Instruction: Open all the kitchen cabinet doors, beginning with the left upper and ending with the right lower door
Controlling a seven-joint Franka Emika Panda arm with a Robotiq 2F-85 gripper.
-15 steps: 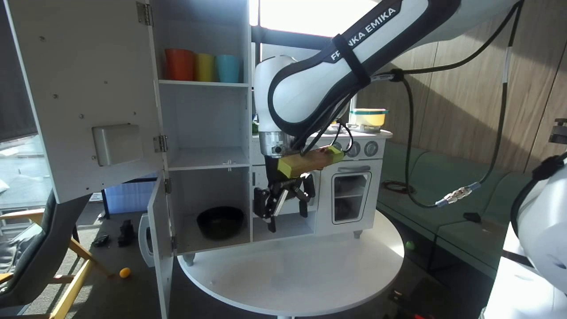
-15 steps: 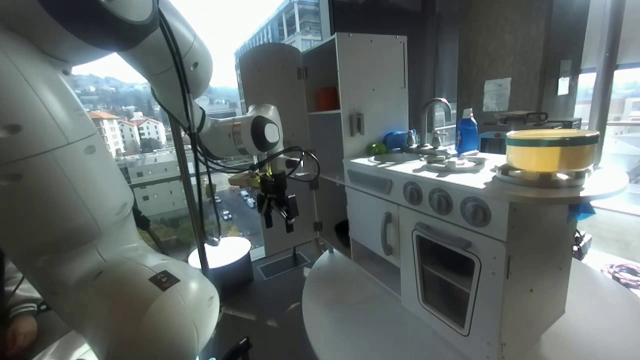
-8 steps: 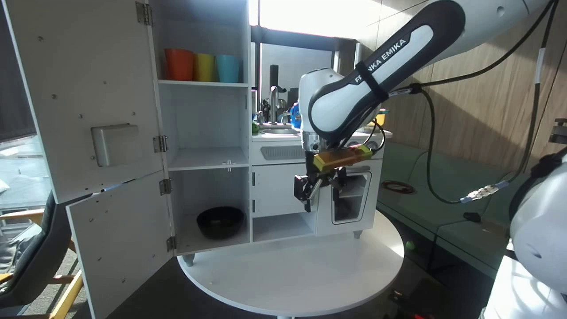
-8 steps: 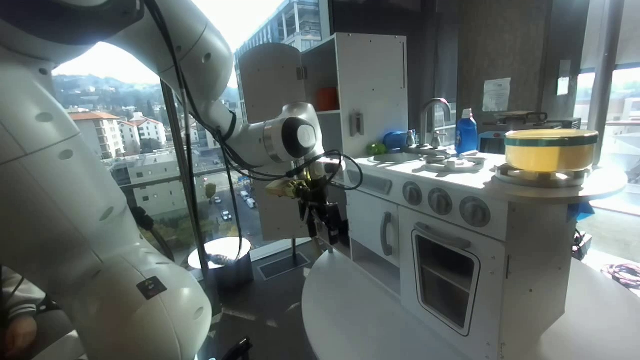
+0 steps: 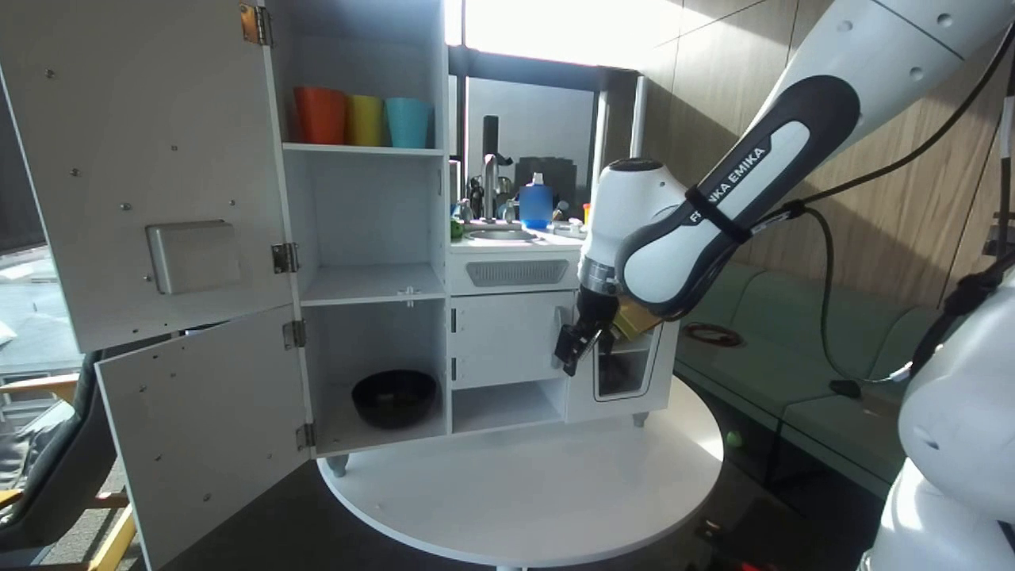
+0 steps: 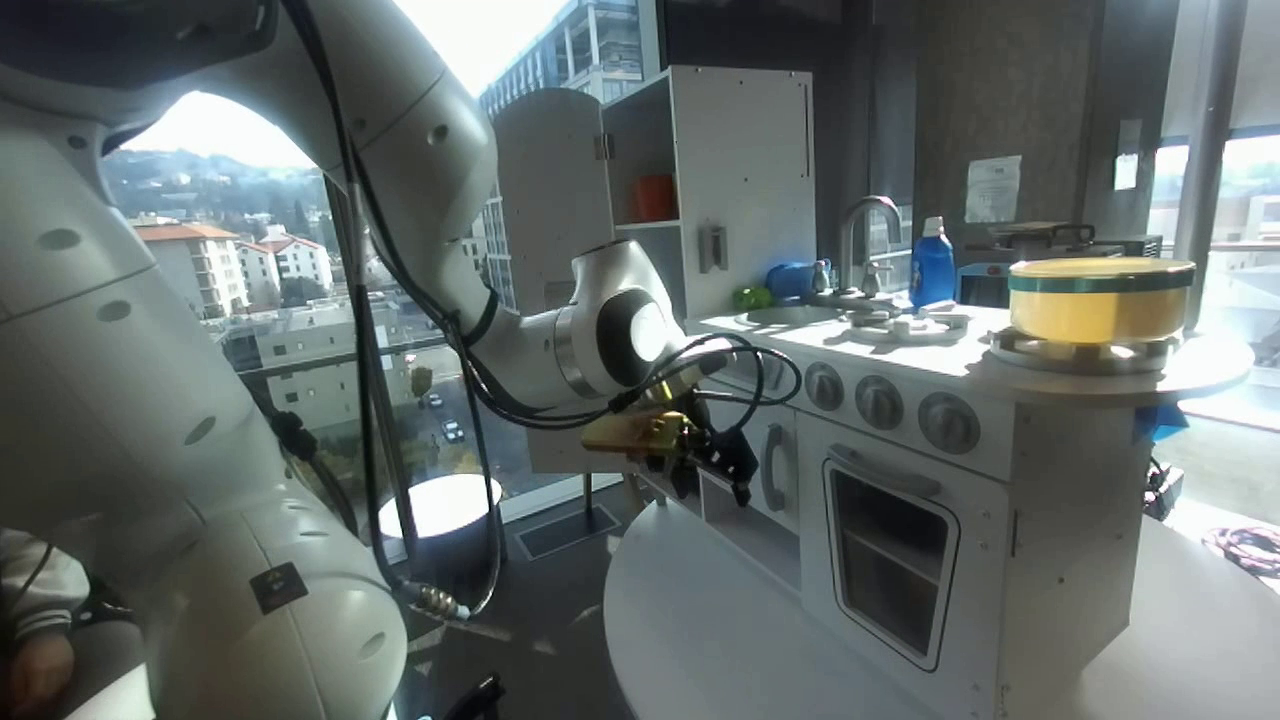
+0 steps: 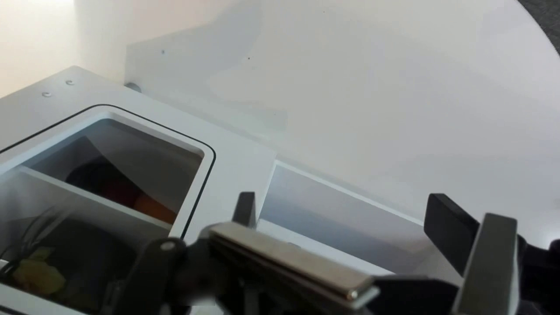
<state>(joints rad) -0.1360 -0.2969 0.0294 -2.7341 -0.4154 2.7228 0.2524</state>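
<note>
The upper left door (image 5: 127,119) and the lower left door (image 5: 206,420) of the tall white cabinet stand open. The middle door under the sink (image 5: 507,341) is shut. Its vertical grey handle (image 6: 772,470) is at its right edge. The oven-like lower right door (image 6: 885,560) with a window is shut; it also shows in the wrist view (image 7: 238,166). My gripper (image 5: 568,361) is in front of the middle door's handle side, tilted and close to it; contact cannot be told. In the wrist view the gripper (image 7: 348,214) is open with nothing between the fingers.
A black bowl (image 5: 394,398) and several cups (image 5: 321,116) stand inside the tall cabinet. A yellow pot (image 6: 1100,305) and a blue bottle (image 6: 933,265) stand on the countertop. The toy kitchen rests on a round white table (image 5: 507,507). A grey chair (image 5: 71,452) stands behind the open doors.
The lower left door has swung wider open, and the upper left door slightly wider. My arm has moved away from the tall cabinet to the middle door, and the gripper has tilted.
</note>
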